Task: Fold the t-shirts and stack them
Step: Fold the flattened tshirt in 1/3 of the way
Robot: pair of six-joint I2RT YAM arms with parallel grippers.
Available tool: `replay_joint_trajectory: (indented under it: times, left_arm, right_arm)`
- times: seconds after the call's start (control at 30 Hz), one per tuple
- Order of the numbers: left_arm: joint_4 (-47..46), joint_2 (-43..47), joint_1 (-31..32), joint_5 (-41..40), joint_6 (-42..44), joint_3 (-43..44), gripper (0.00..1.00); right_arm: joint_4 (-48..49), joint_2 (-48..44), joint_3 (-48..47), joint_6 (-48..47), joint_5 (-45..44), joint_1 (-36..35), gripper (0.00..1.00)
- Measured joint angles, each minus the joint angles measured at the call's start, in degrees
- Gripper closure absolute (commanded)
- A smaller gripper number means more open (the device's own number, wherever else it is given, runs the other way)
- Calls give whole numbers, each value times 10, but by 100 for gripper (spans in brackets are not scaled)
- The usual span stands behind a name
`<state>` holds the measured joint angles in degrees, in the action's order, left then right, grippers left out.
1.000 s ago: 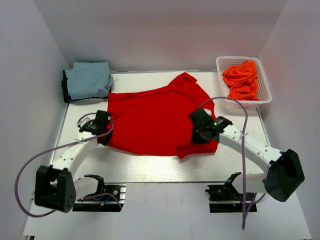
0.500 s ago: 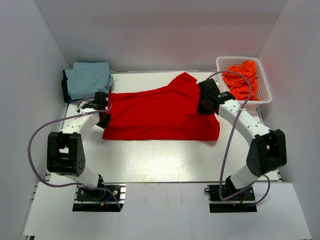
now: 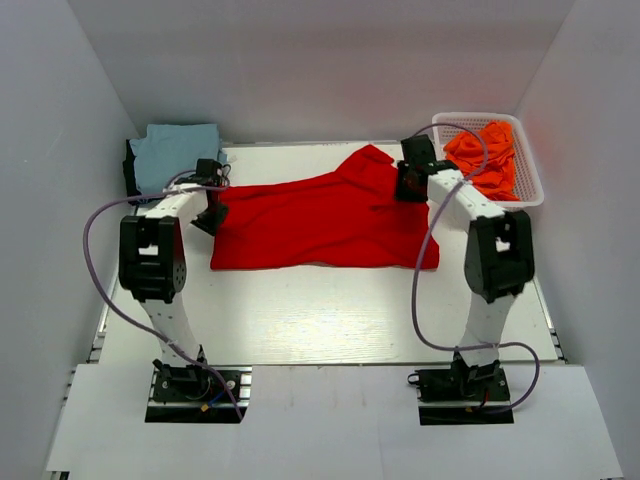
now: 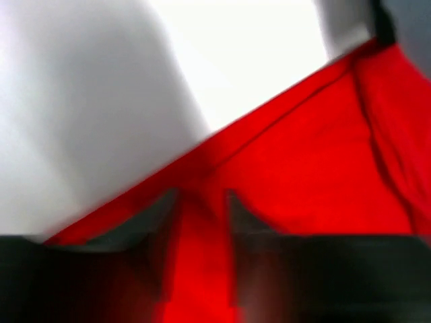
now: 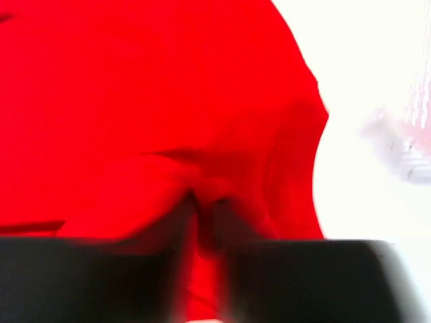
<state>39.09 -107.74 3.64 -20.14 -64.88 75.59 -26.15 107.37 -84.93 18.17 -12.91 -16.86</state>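
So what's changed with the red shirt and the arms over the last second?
The left gripper and right gripper carried the near edge of the red t-shirt over to its far edge, folding it into a narrower band. The left has since opened; the right is opening too. The light blue t-shirt, orange t-shirts and basket stayed put.

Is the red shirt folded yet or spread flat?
Folded once, it seems: the red shirt lies as a long narrow band, its near edge straight, one sleeve poking out behind.
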Motion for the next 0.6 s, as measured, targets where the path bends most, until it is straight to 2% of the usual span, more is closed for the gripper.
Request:
replay_joint_trajectory:
  times: [0.03,0.13,0.17,0.23,0.27,0.33,0.5,0.6]
  left_arm:
    - [10,-18,-2,3,5,24,32]
    - [45,-76,-8,9,23,109,23]
    - [49,-87,-9,12,31,126,7]
    - [59,-88,-11,19,52,137,6]
    - [60,-83,-10,25,59,134,0]
    - [55,-61,-6,43,79,115,0]
    - [13,18,2,108,120,21,0]
    - [-10,45,10,142,139,-21,0]
  right_arm:
    - [-12,25,-25,-7,0,5,10]
    - [-22,99,-127,-48,5,14,10]
    - [-20,106,-141,-57,10,15,10]
    - [-16,91,-133,-70,29,13,10]
    - [-10,73,-116,-74,43,10,10]
    - [3,27,-69,-77,70,2,10]
    - [33,-92,64,-64,119,-24,10]
    - [45,-120,127,-48,129,-25,10]
